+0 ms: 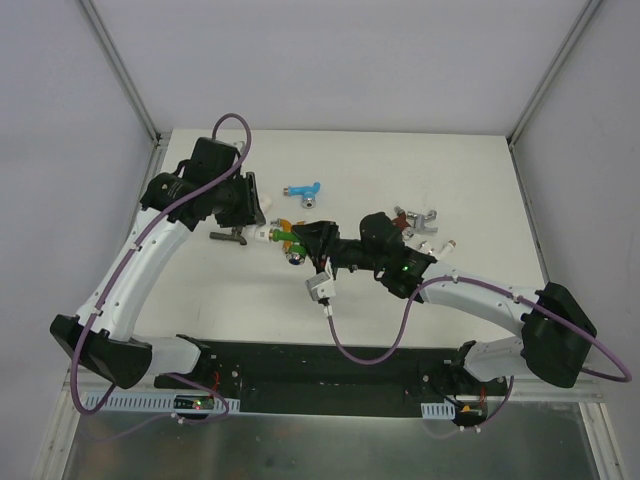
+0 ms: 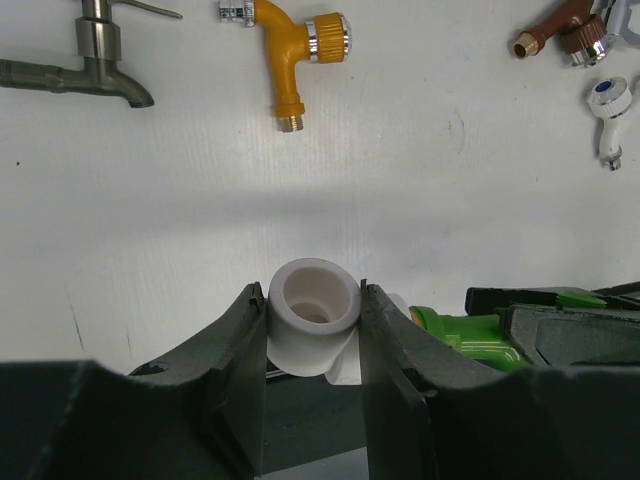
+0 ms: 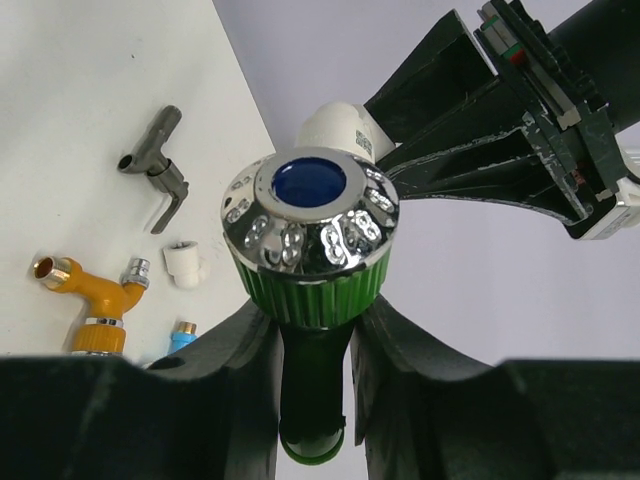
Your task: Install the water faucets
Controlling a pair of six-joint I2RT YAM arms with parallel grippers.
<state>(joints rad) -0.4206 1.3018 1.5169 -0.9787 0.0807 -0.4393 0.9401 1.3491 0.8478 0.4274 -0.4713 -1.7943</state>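
My left gripper (image 2: 313, 295) is shut on a white elbow pipe fitting (image 2: 313, 315), with its open socket facing the camera. My right gripper (image 3: 312, 330) is shut on the green water faucet (image 3: 310, 250), gripping the body just under its chrome knob with the blue cap. The green faucet (image 2: 470, 335) meets the side of the fitting; how deep it sits is hidden. Seen from above, both grippers meet mid-table, left (image 1: 258, 225) and right (image 1: 310, 240). On the table lie the orange (image 2: 290, 60), dark grey (image 2: 90, 70), reddish-brown (image 2: 555, 30), white (image 2: 608, 115) and blue (image 1: 302, 189) faucets.
A loose small white fitting (image 3: 182, 262) lies near the orange faucet (image 3: 90, 290) and the dark grey faucet (image 3: 160, 165). A silver faucet (image 1: 428, 220) lies in the cluster just beyond my right arm. White walls enclose the table (image 1: 400, 160) on three sides.
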